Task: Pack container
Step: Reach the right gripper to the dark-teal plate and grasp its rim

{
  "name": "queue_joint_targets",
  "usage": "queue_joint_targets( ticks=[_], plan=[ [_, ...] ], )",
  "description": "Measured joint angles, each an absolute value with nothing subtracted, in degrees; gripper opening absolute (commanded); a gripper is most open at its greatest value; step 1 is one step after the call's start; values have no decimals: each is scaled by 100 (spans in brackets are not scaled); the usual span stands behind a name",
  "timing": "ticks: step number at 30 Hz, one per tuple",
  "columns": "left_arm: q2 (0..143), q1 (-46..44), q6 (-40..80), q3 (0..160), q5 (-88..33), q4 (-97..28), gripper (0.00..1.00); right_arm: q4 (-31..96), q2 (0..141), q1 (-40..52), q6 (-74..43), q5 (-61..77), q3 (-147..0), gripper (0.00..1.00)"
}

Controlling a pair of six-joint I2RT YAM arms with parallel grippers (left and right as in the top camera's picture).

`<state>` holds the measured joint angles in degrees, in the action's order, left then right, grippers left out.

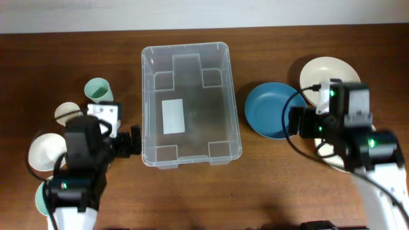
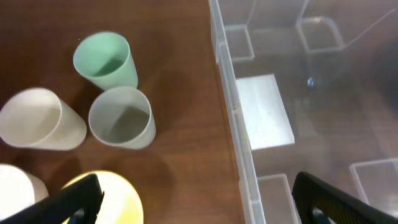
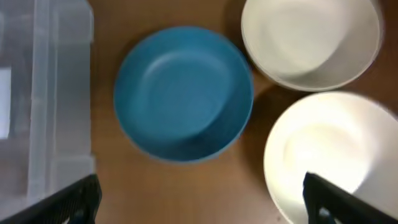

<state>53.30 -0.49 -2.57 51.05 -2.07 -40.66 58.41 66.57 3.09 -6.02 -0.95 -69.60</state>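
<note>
**Both arms at the table, jaws unloaded.** The left gripper (image 1: 135, 142) stood with its jaws spread wide, gripping nothing. The container (image 1: 190, 102), a large clear bin, lay open side up on the wooden table (image 1: 255, 191), between the two grippers. In the left wrist view one long wall of it ran ahead through the gap between the jaws. Whether the fingers were level with its rim could not be told. A white label (image 2: 264, 112) on the container's base lay ahead of the finger on the container's side.

Ahead of the other finger stood three cups close together:
- a green cup (image 2: 106, 60), farthest off;
- a pale grey cup (image 2: 121, 117), nearer;
- a cream cup (image 2: 40, 118), beside the grey one.

A yellow rim (image 2: 109, 199) showed just beside that finger.

The right gripper (image 1: 291, 122) likewise had its jaws wide apart, holding nothing. Straight ahead of its gap lay a blue bowl (image 3: 183, 93), near the container but apart from it. A cream bowl (image 3: 311, 40) sat farther ahead, on the side away from the container. A white bowl (image 3: 329, 155) lay partly beneath the finger on that side.
</note>
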Motion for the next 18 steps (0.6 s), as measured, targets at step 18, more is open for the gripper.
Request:
queue_joint_targets(
  ticks=[18],
  plan=[
    [5638,-49,-255,5487,-373,-4421,99,6167,8799,78,-3962,-263,-7238,99]
  ],
)
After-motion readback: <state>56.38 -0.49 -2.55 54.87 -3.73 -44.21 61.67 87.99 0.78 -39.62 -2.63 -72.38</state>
